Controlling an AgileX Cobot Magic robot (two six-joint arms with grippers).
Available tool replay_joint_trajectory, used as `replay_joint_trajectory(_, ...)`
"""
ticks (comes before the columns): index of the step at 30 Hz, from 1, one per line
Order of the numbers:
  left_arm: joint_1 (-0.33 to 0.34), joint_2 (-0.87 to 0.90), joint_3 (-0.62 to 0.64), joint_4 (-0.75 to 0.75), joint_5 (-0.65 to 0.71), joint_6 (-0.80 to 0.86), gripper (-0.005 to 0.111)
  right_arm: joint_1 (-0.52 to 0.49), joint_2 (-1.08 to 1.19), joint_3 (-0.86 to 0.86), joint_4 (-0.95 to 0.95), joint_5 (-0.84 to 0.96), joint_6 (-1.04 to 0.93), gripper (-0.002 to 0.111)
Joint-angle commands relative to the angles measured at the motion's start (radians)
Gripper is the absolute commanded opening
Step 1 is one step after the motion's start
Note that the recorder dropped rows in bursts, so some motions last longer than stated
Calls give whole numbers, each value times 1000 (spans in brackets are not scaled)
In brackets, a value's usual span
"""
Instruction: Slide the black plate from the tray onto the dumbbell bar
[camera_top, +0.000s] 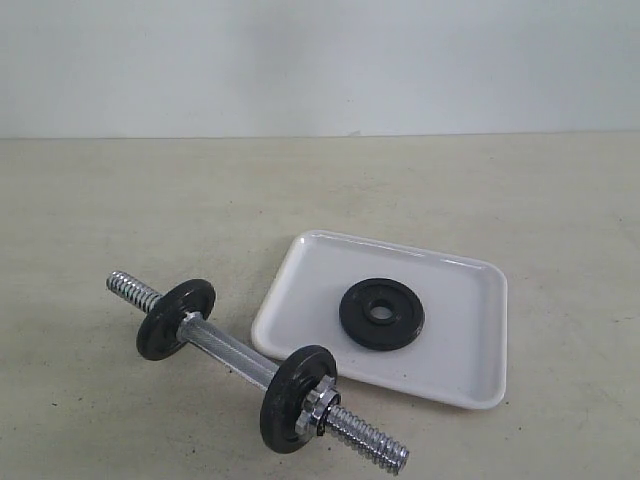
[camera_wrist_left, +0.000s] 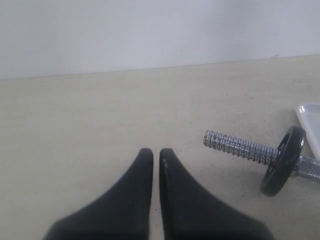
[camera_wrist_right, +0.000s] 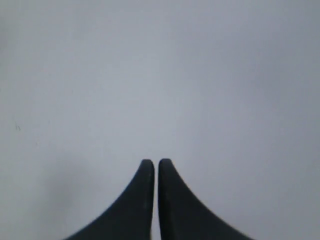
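Closest to the camera, at the bottom centre of the exterior view, lies the short chrome dumbbell bar (camera_top: 228, 350) with threaded ends and a knurled middle. It runs diagonally up toward the middle left. It rests on a pale beige, slightly speckled table (camera_top: 100, 200), and behind the table stands a plain whitish wall (camera_top: 320, 60).

The left gripper (camera_wrist_left: 156, 156) points over the bare table toward the wall, its black fingers almost pressed together and holding nothing. The right gripper (camera_wrist_right: 156, 165) is closed in the same way, also empty, with only a plain grey surface before it.

Two dull dark-grey round discs (camera_top: 175, 318) sit on the bar, the nearer one against a chrome collar nut (camera_top: 318, 400). The small deep-black round black plate (camera_top: 381, 313) lies flat in the glossy white rectangular tray (camera_top: 470, 350), right of centre, just beside the bar.
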Motion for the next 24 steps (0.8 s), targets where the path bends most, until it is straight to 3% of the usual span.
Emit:
replay_joint_trajectory(1,2,-4,-1,0,-2,-7,4,-7,-4,-2,-8,-153,13,1)
replay_joint_trajectory(5,2,-4,-1,0,-2,-7,4,-7,-4,-2,-8,-175,66,1)
replay_joint_trajectory(13,2,-4,-1,0,-4,-7,4,-7,-4,-2,-8,-177,375,1)
replay_joint_trajectory(16,2,-4,-1,-4,-64,-7,4,-7,-4,-2,-8,-178,453,1)
replay_joint_trajectory(19,2,-4,-1,-125,-217,-53,4,-7,-4,-2,-6,-183,536,1)
replay_joint_trajectory(24,2,-4,-1,-454,-394,-351,4,-7,-4,-2,-6,-175,559,1)
